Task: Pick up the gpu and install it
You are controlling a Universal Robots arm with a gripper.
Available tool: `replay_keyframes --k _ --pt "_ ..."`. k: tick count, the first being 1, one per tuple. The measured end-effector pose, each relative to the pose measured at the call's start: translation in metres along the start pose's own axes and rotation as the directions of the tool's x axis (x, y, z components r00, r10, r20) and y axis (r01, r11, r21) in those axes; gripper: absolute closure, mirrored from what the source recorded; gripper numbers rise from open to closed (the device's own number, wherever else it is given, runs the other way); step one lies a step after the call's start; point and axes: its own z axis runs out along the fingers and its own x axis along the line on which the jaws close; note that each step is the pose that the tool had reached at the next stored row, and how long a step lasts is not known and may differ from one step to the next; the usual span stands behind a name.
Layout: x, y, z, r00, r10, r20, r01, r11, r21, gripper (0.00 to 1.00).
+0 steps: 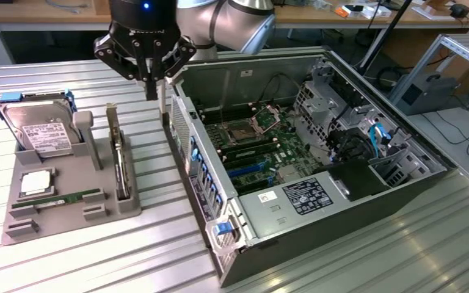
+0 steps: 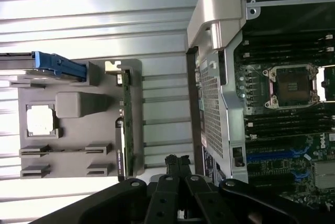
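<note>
My claw (image 1: 151,93) is clenched on nothing. It hangs above the surface (image 1: 96,262), over the gap between the grey holder (image 1: 55,220) and the open computer case (image 1: 324,244), toward the far side. The gpu (image 1: 119,162) stands on its long edge in the holder, nearer than my fingertips and slightly to the exterior view's left, untouched. From my wrist I see it (image 2: 125,124) upright in its slot. I judge this the approach to the pick. Gripping the card calls for parted fingers lined up squarely over its thin top edge, well clear of the case wall.
</note>
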Motion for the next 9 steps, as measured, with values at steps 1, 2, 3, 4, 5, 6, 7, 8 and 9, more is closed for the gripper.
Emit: replay_keyframes --k 1,2,3,4,5,6,7,8,9 --pt "0.003 -0.0002 0.0000 1.0000 0.000 0.0000 0.000 1.0000 0.0000 0.89" --pt "0.006 -0.0005 -0.0001 1.0000 0.000 0.0000 0.000 1.0000 -0.0001 0.89" --pt "0.008 -0.0006 -0.0002 1.0000 0.000 0.0001 0.000 1.0000 -0.0001 0.89" --pt "0.011 -0.0008 -0.0003 1.0000 0.000 0.0001 0.000 1.0000 -0.0001 0.89" --pt "0.013 -0.0010 -0.0003 1.0000 0.000 0.0000 0.000 1.0000 -0.0001 0.89" --pt "0.015 -0.0011 -0.0004 1.0000 0.000 0.0000 0.000 1.0000 0.0000 0.89" --pt "0.018 -0.0013 -0.0005 1.0000 0.000 0.0000 0.000 1.0000 -0.0001 0.89" --pt "0.021 -0.0015 -0.0006 1.0000 0.000 0.0000 0.000 1.0000 -0.0001 0.89" --pt "0.023 -0.0017 -0.0006 1.0000 0.000 0.0000 0.000 1.0000 0.0000 0.89"
